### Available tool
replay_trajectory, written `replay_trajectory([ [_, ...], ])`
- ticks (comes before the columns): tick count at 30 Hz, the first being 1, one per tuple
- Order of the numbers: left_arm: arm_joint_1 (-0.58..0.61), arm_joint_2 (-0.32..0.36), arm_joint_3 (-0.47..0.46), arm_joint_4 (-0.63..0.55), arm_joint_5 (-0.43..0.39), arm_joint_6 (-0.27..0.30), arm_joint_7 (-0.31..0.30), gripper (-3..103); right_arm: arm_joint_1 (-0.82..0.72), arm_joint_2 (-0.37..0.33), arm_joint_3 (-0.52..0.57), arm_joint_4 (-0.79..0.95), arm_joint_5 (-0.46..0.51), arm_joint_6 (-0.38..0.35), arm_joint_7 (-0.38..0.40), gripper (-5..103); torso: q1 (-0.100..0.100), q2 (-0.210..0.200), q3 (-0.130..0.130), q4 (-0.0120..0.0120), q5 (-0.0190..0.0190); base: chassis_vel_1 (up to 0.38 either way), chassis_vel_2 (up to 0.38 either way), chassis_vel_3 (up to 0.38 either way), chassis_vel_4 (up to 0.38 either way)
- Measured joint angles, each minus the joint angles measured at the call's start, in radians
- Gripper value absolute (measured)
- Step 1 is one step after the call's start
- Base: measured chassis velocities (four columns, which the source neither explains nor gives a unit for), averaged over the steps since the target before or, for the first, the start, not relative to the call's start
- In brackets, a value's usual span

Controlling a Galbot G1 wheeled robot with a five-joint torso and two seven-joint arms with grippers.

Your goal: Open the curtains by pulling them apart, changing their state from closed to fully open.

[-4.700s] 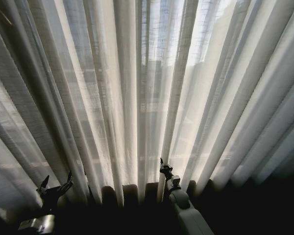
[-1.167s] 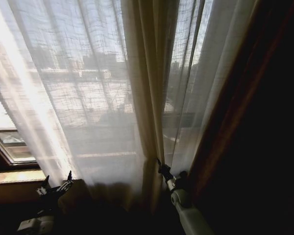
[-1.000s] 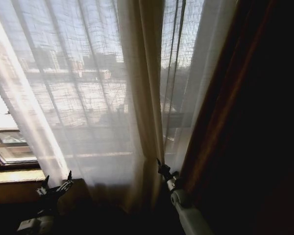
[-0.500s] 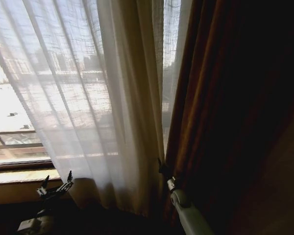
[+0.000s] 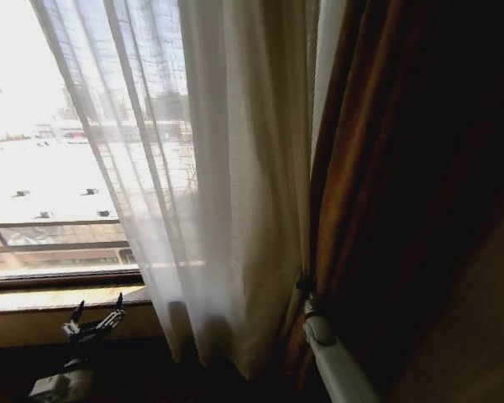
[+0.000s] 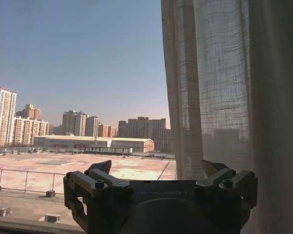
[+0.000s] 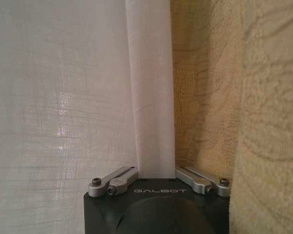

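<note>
"GALBOT" embossed on left hand (image 6: 156, 170) housing; same "GALBOT" on right hand (image 7: 156, 178) housing.

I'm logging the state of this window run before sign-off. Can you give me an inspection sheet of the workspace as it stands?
Surface: wooden window sill, bare where visible.
Job's things: sheer curtain gathered in folds beside the dark drape; window glass uncovered to its left.
Clutter: nothing seen.
Grippers: right gripper has a fold of sheer fabric between its jaws, at the drape's edge; left gripper is open, empty, low by the sill, clear of the curtain.
Cables: nothing seen.
Surroundings: railing, rooftop and city buildings outside under clear sky.
</note>
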Motion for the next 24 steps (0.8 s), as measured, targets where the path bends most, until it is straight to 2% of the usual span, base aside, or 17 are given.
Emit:
replay_trajectory([
  [4,0.0,0.0,0.0,0.0,0.0,0.0,0.0,100,-0.013,-0.009,0.003,0.018,0.006,-0.011,0.011,0,0.0,0.0,0.0,0.0,0.0001,0.0,0.0,0.0,0.0],
  [6,0.0,0.0,0.0,0.0,0.0,0.0,0.0,100,-0.034,-0.017,-0.014,0.061,0.04,-0.029,0.006,0,0.0,0.0,0.0,-0.0001,0.0001,0.0,0.0,0.0,0.0],
  [7,0.0,0.0,0.0,0.0,0.0,0.0,0.0,100,-0.059,-0.025,-0.037,0.117,0.098,-0.056,-0.029,-2,0.0,0.0,0.0,-0.0001,0.0002,0.0,0.0,0.0,0.0],
  [10,0.0,0.0,0.0,0.0,0.0,0.0,0.0,100,-0.082,-0.029,-0.057,0.165,0.16,-0.054,-0.068,-2,0.0,0.0,0.0,-0.0003,0.0003,0.0,0.0,0.0,0.0],
  [11,0.0,0.0,0.0,0.0,0.0,0.0,0.0,100,-0.099,-0.029,-0.07,0.194,0.193,-0.028,-0.098,8,0.0,0.0,0.0,-0.0001,0.0003,0.0,0.0,0.0,0.0],
  [12,0.0,0.0,0.0,0.0,0.0,0.0,0.0,100,-0.117,-0.029,-0.077,0.218,0.199,-0.013,-0.12,8,0.0,0.0,0.0,0.0,-0.0001,0.0,0.0,0.0,0.0],
  [13,0.0,0.0,0.0,0.0,0.0,0.0,0.0,100,-0.132,-0.029,-0.083,0.234,0.199,-0.002,-0.137,19,0.0,0.0,0.0,0.0001,0.0,0.0,0.0,0.0,0.0],
  [14,0.0,0.0,0.0,0.0,0.0,0.0,0.0,100,-0.144,-0.029,-0.086,0.246,0.199,0.008,-0.148,25,0.0,0.0,0.0,0.0,0.0,0.0,0.0,0.0,0.0],
  [15,0.0,0.0,0.0,0.0,0.0,0.0,0.0,100,-0.144,-0.029,-0.086,0.246,0.199,0.008,-0.148,25,0.0,0.0,0.0,0.0,0.0,0.0,0.0,0.0,0.0],
  [17,0.0,0.0,0.0,0.0,0.0,0.0,0.0,100,-0.181,-0.033,-0.084,0.283,0.181,0.017,-0.192,36,0.0,0.0,0.0,0.0,0.0,0.0,0.0,0.0,0.0],
  [18,0.0,0.0,0.0,0.0,0.0,0.0,0.0,100,-0.204,-0.036,-0.08,0.302,0.162,0.021,-0.21,36,0.0,0.0,0.0,0.0,0.0,0.0,0.0,0.0,0.0],
  [24,0.0,0.0,0.0,0.0,0.0,0.0,0.0,100,-0.298,-0.037,-0.083,0.381,0.123,0.027,-0.215,57,0.0,0.0,0.0,-0.0002,0.0,0.0,0.0,0.0,0.0],
])
